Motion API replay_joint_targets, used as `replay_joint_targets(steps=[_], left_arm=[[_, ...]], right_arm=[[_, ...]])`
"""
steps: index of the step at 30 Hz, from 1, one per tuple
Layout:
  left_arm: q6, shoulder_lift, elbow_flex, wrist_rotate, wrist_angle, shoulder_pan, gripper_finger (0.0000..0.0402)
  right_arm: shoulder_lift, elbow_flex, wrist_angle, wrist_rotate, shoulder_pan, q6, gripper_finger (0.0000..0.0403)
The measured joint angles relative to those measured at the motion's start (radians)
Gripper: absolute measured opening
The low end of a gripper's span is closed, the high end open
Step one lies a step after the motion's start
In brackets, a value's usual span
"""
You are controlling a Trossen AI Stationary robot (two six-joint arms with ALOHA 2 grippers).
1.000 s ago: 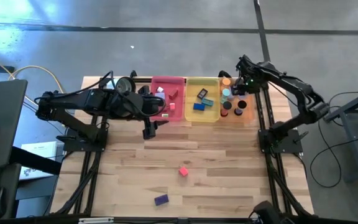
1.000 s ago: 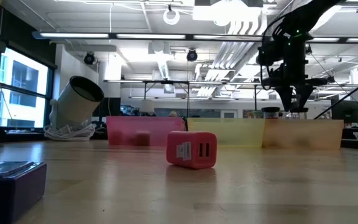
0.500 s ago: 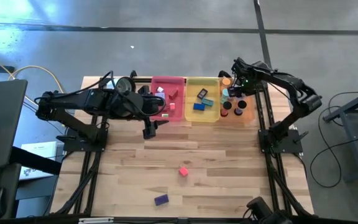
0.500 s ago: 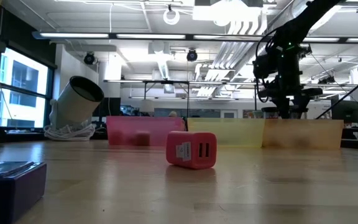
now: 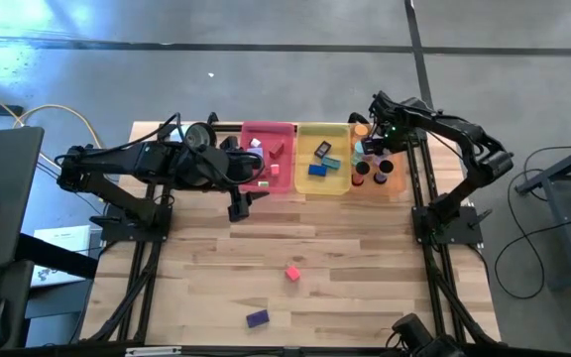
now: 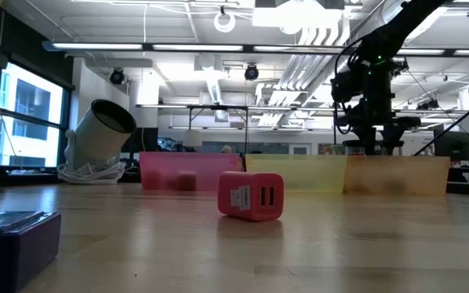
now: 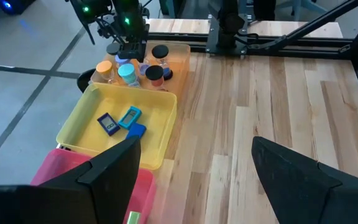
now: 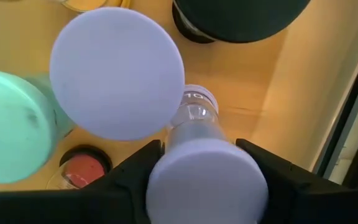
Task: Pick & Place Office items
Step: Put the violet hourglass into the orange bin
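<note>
We see the right gripper (image 5: 369, 149) reaching down into the orange tray (image 5: 399, 178), upper right, fingers around a lavender-capped bottle (image 8: 197, 168). The left gripper (image 5: 238, 203) waits spread apart beside the pink tray (image 5: 284, 129).

Both arms (image 5: 137, 164) were matte black, built of jointed tubular links on black bases, with thin dark cables looped along the right arm (image 5: 464, 149). A small green indicator light glowed near the right wrist (image 5: 400, 127). The left fingers (image 7: 114, 168) appeared as broad, black, wedge-shaped plates. The right fingers (image 8: 132, 171) looked dark and angular.
</note>
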State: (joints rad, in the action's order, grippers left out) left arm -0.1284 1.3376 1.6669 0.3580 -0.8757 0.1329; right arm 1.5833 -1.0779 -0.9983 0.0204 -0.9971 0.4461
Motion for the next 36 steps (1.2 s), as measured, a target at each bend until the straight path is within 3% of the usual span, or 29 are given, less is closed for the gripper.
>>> replay_joint_targets(steps=[36], left_arm=[[0.001, 0.000, 0.000, -0.053, -0.034, 0.000, 0.0301]], right_arm=[[0.000, 0.000, 0.007, -0.023, 0.002, -0.064, 0.0209]])
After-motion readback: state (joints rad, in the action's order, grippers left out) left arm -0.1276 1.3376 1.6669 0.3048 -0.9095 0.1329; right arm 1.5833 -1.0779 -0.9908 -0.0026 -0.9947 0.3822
